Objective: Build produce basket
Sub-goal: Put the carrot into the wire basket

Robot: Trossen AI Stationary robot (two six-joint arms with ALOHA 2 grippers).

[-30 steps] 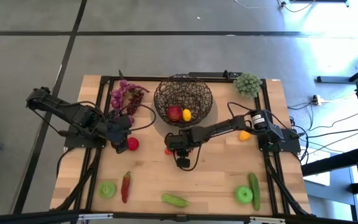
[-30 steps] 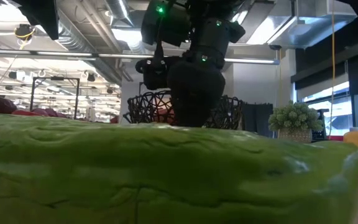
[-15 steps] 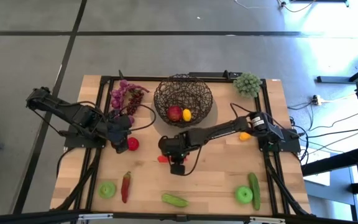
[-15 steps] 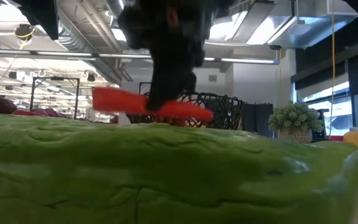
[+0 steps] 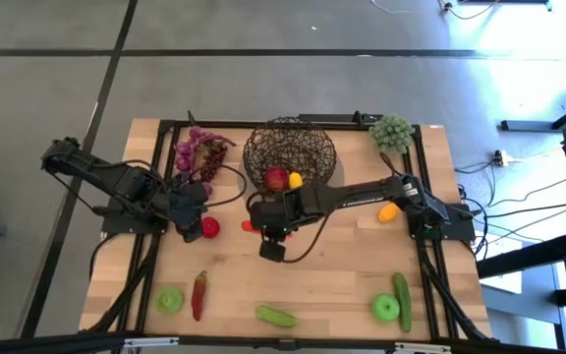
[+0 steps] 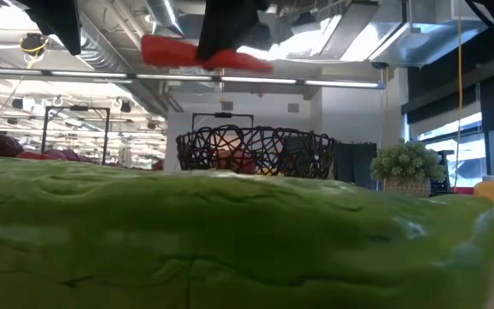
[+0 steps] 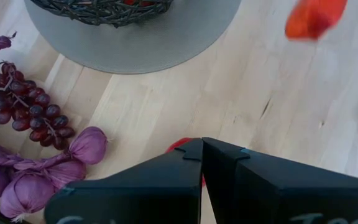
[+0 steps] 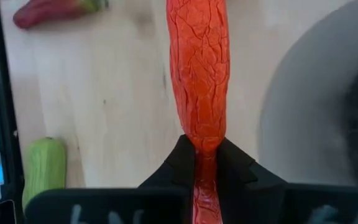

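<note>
Risks snagging the long carrot, pinched near its middle in the right gripper and carried crosswise just short of the basket, on the wire rim and dropping it outside; left gripper pressed shut, idle.

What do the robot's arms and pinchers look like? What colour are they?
Both arms are dark, nearly black, made of chunky jointed pieces, with black cables looping beside them over the wooden table. The right arm has a pale, whitish patch near its base. The left gripper and the right gripper each end in two flat, matte black fingers with angled, wedge-shaped tips.
</note>
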